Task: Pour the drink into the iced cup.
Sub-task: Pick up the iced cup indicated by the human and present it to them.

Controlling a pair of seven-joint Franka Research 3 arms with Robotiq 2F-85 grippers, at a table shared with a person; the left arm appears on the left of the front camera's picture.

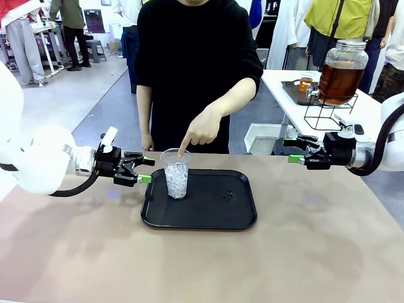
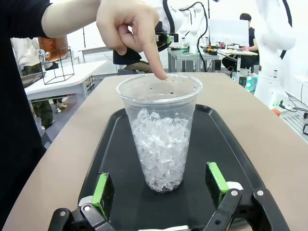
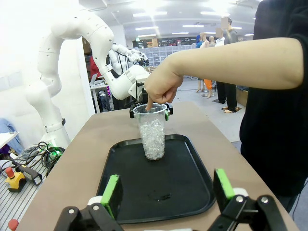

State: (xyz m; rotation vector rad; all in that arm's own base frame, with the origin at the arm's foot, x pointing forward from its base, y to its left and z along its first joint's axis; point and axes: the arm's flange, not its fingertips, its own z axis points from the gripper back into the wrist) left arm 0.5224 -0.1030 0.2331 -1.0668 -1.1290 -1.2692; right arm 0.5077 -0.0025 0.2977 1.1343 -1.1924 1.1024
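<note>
On the brown bench [image 1: 315,252], a black tray [image 1: 233,214] carries the iced cup [image 1: 176,177]; thin clear plastic, probably slick and crushable, best gripped gently mid-wall; left gripper [image 1: 146,170] and right gripper [image 1: 293,150] have jaws apart.

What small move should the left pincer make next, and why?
Probably ease the open left pincer forward around the iced cup, low on its wall: it faces the cup on the tray, and the person's finger points at the rim.
</note>
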